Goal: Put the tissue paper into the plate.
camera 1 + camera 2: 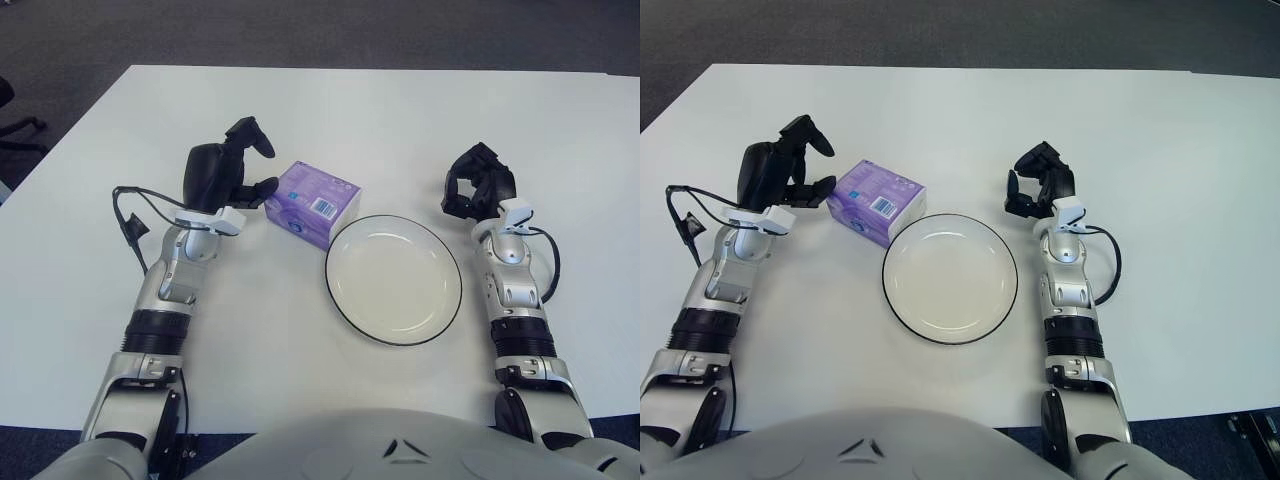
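Observation:
A purple tissue pack [314, 203] lies on the white table, just off the upper left rim of the white plate with a black edge [393, 279]. My left hand [238, 172] is raised just left of the pack, its fingers spread, one finger reaching over toward the pack's left side without gripping it. My right hand [476, 190] shows to the upper right of the plate, fingers curled and holding nothing. The plate has nothing on it.
The white table [360, 110] stretches far beyond the objects. A black cable [130, 225] loops out from my left forearm. Dark carpet lies past the table's far edge, with a chair base at the far left.

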Robot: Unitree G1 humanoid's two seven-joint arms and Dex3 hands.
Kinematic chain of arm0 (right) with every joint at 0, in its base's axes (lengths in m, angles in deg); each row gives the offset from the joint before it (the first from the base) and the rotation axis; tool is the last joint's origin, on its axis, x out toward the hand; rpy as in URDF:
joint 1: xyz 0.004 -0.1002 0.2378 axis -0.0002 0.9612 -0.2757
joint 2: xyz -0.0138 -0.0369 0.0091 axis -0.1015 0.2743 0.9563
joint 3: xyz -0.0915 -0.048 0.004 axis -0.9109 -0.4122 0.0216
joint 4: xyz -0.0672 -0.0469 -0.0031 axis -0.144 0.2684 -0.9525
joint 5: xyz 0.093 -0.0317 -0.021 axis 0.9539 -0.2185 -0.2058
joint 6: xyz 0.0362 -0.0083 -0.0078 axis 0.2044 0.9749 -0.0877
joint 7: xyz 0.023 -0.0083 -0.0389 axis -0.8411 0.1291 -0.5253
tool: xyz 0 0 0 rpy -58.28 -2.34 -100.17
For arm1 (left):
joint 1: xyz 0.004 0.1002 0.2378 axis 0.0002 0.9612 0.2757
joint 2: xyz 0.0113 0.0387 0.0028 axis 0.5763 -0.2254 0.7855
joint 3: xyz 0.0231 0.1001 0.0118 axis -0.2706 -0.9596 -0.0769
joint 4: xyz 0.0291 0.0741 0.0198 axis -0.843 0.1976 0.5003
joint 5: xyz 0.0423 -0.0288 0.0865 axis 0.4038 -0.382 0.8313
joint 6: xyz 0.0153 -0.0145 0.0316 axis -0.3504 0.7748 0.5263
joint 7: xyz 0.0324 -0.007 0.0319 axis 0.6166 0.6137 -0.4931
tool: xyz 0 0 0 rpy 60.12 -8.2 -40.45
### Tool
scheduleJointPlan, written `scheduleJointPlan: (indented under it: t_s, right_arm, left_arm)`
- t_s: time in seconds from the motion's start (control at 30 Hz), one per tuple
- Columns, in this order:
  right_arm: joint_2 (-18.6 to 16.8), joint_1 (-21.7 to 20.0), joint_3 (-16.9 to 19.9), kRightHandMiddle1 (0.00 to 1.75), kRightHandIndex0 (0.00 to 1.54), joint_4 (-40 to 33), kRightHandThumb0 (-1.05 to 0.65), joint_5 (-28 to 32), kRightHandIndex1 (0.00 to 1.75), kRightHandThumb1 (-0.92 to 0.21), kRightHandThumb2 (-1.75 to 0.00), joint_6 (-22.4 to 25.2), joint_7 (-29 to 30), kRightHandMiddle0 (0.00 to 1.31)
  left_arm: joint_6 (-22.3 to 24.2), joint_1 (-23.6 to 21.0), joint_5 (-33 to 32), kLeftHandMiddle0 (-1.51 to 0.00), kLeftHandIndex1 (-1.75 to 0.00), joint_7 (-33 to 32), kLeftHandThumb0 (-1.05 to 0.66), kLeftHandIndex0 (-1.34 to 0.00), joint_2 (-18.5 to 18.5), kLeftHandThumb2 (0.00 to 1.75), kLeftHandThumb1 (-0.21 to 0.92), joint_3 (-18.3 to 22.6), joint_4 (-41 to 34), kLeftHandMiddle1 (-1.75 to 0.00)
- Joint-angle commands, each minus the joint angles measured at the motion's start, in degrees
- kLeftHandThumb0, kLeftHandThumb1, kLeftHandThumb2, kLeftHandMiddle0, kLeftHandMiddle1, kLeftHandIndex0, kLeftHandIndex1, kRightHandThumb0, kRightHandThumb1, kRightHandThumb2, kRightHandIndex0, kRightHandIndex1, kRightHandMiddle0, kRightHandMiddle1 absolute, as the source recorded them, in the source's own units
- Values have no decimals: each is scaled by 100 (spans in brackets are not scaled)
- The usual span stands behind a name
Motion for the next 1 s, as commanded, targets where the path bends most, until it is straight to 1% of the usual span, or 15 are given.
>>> scheduleJointPlan:
  t_s: [0.0,0.03,0.13,0.2,0.27,0.3,0.33,0.4,0.43,0.47,0.5,0.6,0.77,0.87,0.97]
  right_arm:
    - [-272,880,-53,175,124,570,-47,0,175,-36,-127,-88,-19,58]
    - [-273,881,-52,175,124,569,-47,0,175,-36,-127,-88,-17,58]
    - [-278,884,-51,175,125,562,-47,2,175,-36,-127,-79,-7,58]
    - [-282,884,-48,175,125,558,-47,2,175,-36,-127,-73,3,58]
    - [-289,883,-45,175,126,556,-47,-1,175,-36,-127,-67,18,58]
    - [-291,882,-44,175,126,555,-47,-2,175,-35,-127,-64,25,58]
    - [-293,882,-43,175,126,553,-47,-5,175,-35,-127,-60,32,58]
    - [-294,880,-40,175,126,558,-47,-9,175,-35,-127,-56,43,58]
    - [-293,879,-38,175,126,562,-47,-11,175,-35,-127,-56,47,59]
    - [-294,878,-36,175,126,565,-47,-12,175,-35,-127,-55,52,59]
    - [-294,877,-35,175,126,566,-47,-12,175,-35,-128,-55,55,59]
    - [-294,876,-39,175,126,567,-47,-13,175,-35,-128,-60,53,59]
    - [-291,871,-42,175,126,574,-47,-20,175,-34,-128,-69,56,59]
    - [-285,864,-46,175,126,589,-47,-33,175,-34,-128,-74,63,59]
    - [-278,862,-51,175,126,598,-47,-42,175,-34,-129,-76,61,59]
  left_arm:
    - [-379,-281,194,-97,-175,-186,-46,-54,233,120,40,-153,194,-175]
    - [-431,-308,181,-83,-175,-168,-44,-50,264,114,45,-168,220,-175]
    - [-618,-400,18,-62,-175,-56,-42,-44,327,103,54,-183,301,-175]
    - [-692,-454,-67,-54,-175,2,-41,-41,354,98,58,-188,347,-174]
    - [-753,-532,-161,-47,-175,90,-40,-37,386,91,63,-195,401,-166]
    - [-778,-570,-202,-43,-171,133,-54,-28,400,83,71,-199,428,-160]
    - [-810,-614,-243,-40,-168,177,-64,-22,414,76,76,-206,462,-156]
    - [-911,-705,-313,-37,-164,254,-74,-16,445,68,84,-231,550,-151]
    - [-969,-749,-343,-34,-160,288,-81,-10,460,69,87,-246,597,-147]
    - [-1070,-817,-377,-33,-158,337,-84,-8,490,70,88,-273,670,-145]
    - [-1144,-864,-401,-31,-152,371,-90,-5,511,73,89,-289,725,-140]
    - [-1450,-1055,-442,-26,-136,508,-99,-2,625,79,91,-379,934,-129]
    - [-1723,-1253,-343,-22,-120,584,-104,0,730,83,92,-467,1076,-115]
    - [-1681,-1237,-257,-19,-113,715,-105,0,767,83,92,-520,846,-108]
    - [-1552,-1145,-154,-14,-103,1006,-105,0,889,81,92,-585,486,-95]
